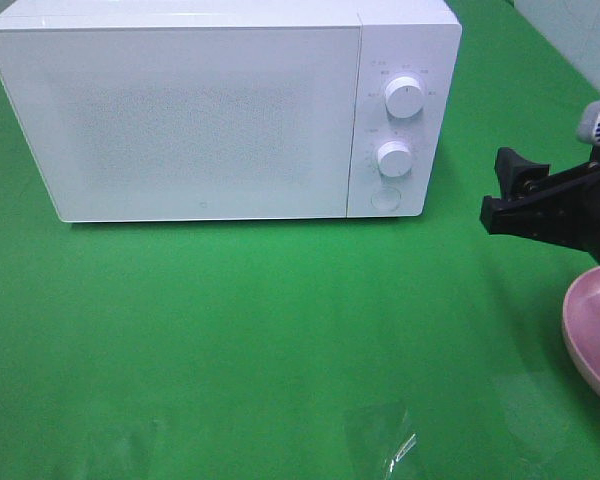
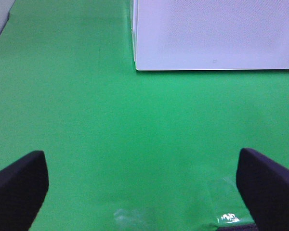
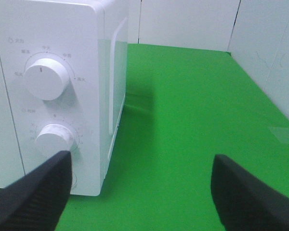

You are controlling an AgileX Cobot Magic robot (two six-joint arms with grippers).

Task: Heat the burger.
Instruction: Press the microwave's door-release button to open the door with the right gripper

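Observation:
The burger is out of view in every frame. A white microwave [image 1: 190, 110] stands at the back of the green table with its door shut. It has two round knobs [image 1: 405, 97] and a round button [image 1: 385, 197] on its right panel. My right gripper [image 1: 495, 188] hovers to the right of the microwave, open and empty, pointing toward the control panel. In the right wrist view, the right gripper [image 3: 142, 192] has its dark fingers [image 3: 33, 192] spread wide in front of the lower knob [image 3: 54, 138]. My left gripper [image 2: 142, 192] is open and empty over bare green cloth, short of the microwave [image 2: 212, 33].
A pink round plate [image 1: 595, 335] sits at the right edge of the table, below my right arm, and what I see of it is bare. A strip of clear tape [image 1: 400, 450] glints on the green cloth near the front. White walls [image 3: 260, 33] close the back right.

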